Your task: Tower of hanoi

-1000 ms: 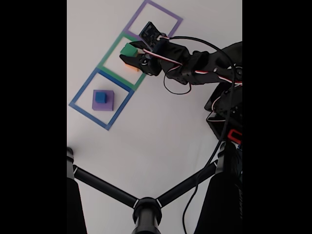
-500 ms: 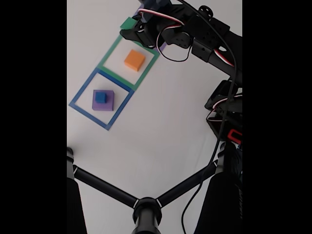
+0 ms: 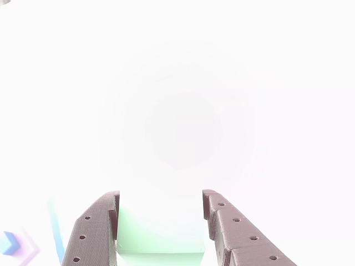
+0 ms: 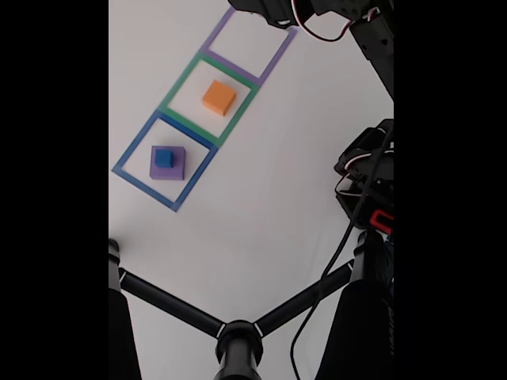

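Observation:
In the other view my gripper (image 3: 161, 198) is shut on a pale green block (image 3: 158, 235), which sits between the two dark fingers (image 3: 94, 227) against an overexposed white background. In the fixed view the arm (image 4: 273, 11) reaches over the top edge of the purple tape square (image 4: 277, 57); its fingertips and the green block are cut off by the frame's top. An orange block (image 4: 219, 97) lies alone in the green tape square (image 4: 176, 89). In the blue tape square (image 4: 131, 154), a small blue block (image 4: 163, 157) sits on a larger purple block (image 4: 176, 168).
The arm's base and cables (image 4: 366, 186) stand at the right of the fixed view. A black tripod-like stand (image 4: 238, 336) spreads across the bottom. The white table (image 4: 261, 214) lies between the squares and the stand.
The gripper lifted the green block off the orange block and carried it up the fixed view, past the purple square's far edge. The orange block is now uncovered.

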### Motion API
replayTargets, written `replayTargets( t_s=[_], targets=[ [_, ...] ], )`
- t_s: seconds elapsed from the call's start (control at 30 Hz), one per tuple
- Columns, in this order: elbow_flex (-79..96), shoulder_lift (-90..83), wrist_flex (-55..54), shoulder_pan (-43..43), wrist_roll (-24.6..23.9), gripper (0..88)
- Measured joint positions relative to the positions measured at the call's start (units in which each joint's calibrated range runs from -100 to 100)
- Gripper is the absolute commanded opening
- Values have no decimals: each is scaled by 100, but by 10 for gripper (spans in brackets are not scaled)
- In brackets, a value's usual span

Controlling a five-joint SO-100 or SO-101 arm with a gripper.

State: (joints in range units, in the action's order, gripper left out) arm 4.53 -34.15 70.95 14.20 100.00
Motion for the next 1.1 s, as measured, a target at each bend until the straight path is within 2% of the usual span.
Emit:
replayTargets(
  t_s=[0.23,0.57,0.73,0.97,1.1],
  targets=[
    [-348,0,441,442,0,72],
    [-104,0,337,1007,0,71],
    [1010,0,-602,1293,0,72],
    [3133,-17,-2689,1539,0,72],
    [3882,-17,-3523,1539,0,72]
  ],
)
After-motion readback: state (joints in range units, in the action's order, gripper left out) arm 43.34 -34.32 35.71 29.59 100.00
